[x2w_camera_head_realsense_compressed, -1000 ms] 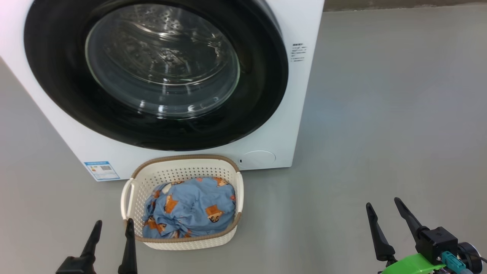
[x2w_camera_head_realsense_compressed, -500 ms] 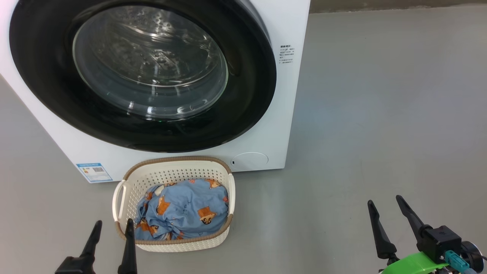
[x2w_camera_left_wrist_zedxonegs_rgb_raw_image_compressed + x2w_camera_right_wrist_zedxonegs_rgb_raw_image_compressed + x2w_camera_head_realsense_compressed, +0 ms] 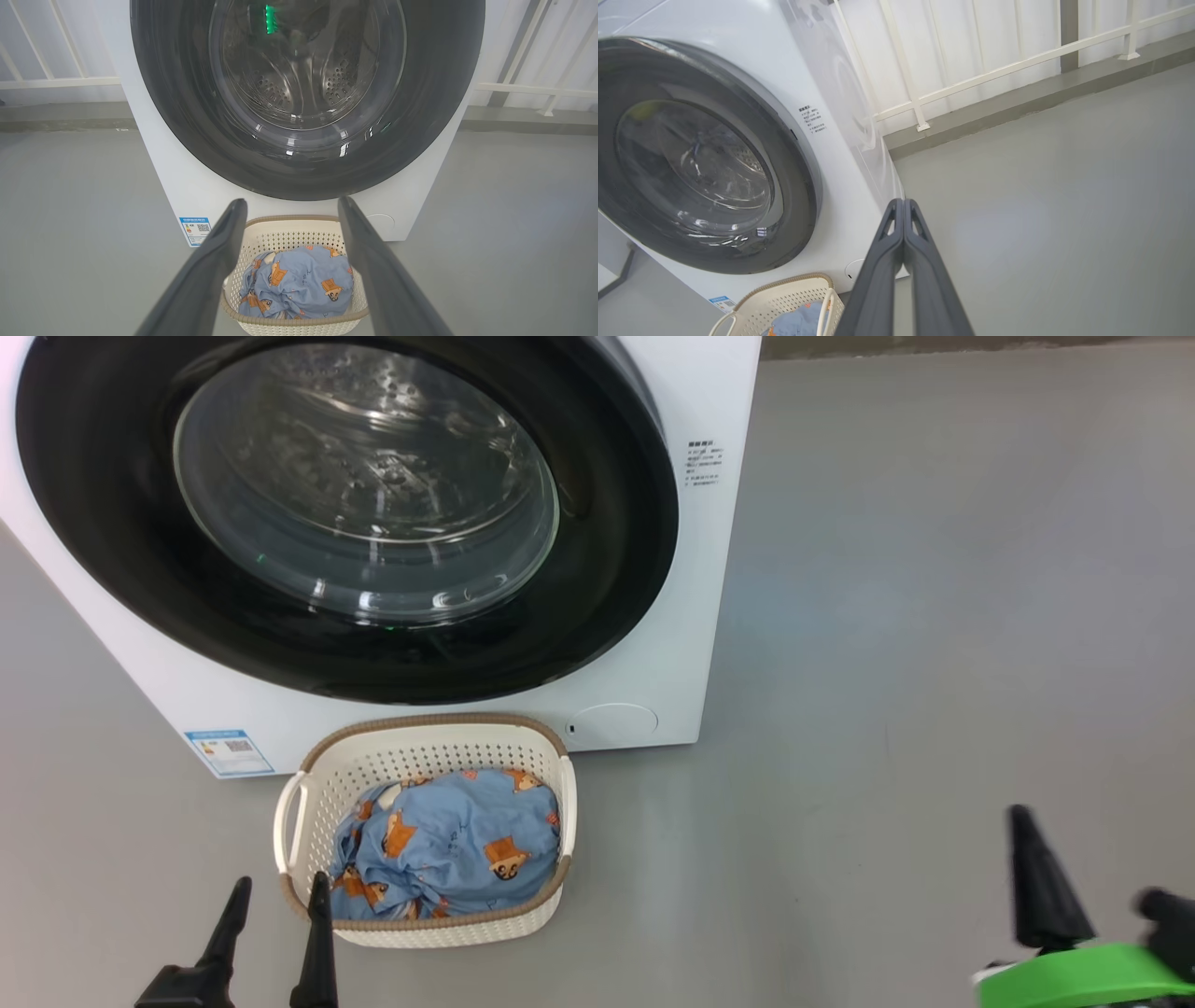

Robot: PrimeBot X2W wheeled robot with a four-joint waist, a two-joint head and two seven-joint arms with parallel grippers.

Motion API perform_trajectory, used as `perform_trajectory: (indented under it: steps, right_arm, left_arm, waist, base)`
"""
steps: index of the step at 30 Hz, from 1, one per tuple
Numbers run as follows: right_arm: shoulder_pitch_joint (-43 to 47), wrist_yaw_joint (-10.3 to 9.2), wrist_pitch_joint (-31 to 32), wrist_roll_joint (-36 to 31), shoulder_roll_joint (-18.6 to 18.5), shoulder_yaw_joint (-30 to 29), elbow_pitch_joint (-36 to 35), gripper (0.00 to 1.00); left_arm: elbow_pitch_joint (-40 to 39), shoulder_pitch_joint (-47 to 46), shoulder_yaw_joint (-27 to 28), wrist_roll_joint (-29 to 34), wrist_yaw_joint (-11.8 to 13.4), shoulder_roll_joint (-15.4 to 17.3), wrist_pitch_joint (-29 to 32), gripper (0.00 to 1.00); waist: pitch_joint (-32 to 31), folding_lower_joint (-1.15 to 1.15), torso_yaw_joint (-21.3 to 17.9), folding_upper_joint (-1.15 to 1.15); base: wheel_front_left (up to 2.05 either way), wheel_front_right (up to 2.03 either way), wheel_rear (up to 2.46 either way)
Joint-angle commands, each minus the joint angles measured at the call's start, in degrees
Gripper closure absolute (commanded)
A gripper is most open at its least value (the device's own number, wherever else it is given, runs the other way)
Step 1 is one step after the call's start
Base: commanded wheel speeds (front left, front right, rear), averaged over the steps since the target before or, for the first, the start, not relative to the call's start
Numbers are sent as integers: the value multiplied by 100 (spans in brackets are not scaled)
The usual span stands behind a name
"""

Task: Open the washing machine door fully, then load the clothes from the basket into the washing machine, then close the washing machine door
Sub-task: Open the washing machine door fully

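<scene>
Left tool (image 3: 282, 882), head view: lower left, two dark fingers spread wide, nothing held. Its inner finger overlaps the basket's near left corner; whether it touches cannot be told.
Right tool (image 3: 1019, 817), same view: lower right, blurred, fingers drawn together into one dark spike over bare grey floor (image 3: 934, 616), gripping nothing.
Washing machine (image 3: 709, 616): white box, upper left, standing on the floor.
Washing machine door (image 3: 616, 523): glossy black rim, clear glass bowl, lying shut against the front.
Basket (image 3: 420, 751): cream, perforated, brown rim, on the floor just before the machine, below the door.
Clothes (image 3: 448, 840): blue bundle with orange figures, inside the basket.
Blue label (image 3: 229, 751) at the machine's lower left corner; round white flap (image 3: 613, 721) at its lower right.

Left wrist view: left tool (image 3: 292, 201), fingers parted, empty, framing the basket (image 3: 289, 233) and the clothes (image 3: 299, 284) within it. Door (image 3: 187, 116) above, closed, the steel drum visible through the glass. White railing (image 3: 56, 81) behind the machine (image 3: 159, 163).

Right wrist view: right tool (image 3: 903, 203), fingers pressed flat together, nothing between them, pointing past the machine's (image 3: 845, 186) lower right corner. Door (image 3: 803, 186) at left; basket (image 3: 784, 294) with a patch of the clothes (image 3: 798, 324) at the bottom edge. Railing (image 3: 994, 70) at the back.
</scene>
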Motion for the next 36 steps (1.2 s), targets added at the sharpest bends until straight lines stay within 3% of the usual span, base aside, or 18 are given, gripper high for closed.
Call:
perform_trajectory:
  steps: [1,5,6,9,13,19,27,36]
  right_arm:
    - [-300,9,-70,918,-21,-7,-37,100]
    - [-499,9,-70,2783,-18,-209,106,100]
    - [-499,9,-70,2783,-18,-209,106,100]
    - [-642,9,-70,4025,-82,-313,167,100]
    - [-804,9,-35,5618,-501,-343,166,100]
    - [-1150,9,452,7215,-1070,-944,239,100]
    - [-1864,9,1734,8083,-1381,-2016,827,100]
    - [-2611,9,2905,7981,-1860,-2667,1336,100]
  left_arm:
    - [-158,-193,153,-71,48,70,-51,0]
    - [-157,-170,104,-135,83,70,-51,0]
    - [-157,-170,104,-135,83,70,-51,0]
    - [-168,-188,63,-164,99,70,-51,0]
    - [-190,-227,2,-178,126,70,-51,0]
    - [-297,-363,-115,-205,177,70,-51,0]
    - [-318,-478,-285,-174,208,70,-51,0]
    - [-383,-584,-428,-127,169,70,-51,0]
  waist:
    - [45,0,15,0]
    - [105,0,31,0]
    - [105,0,31,0]
    - [186,0,59,0]
    - [312,0,95,0]
    - [632,0,169,0]
    - [1032,0,344,0]
    - [1401,0,748,0]
  base:
    - [0,0,0]
    - [0,0,0]
    - [0,0,0]
    - [0,0,0]
    - [0,0,0]
    - [0,0,0]
    - [0,0,0]
    - [0,0,0]
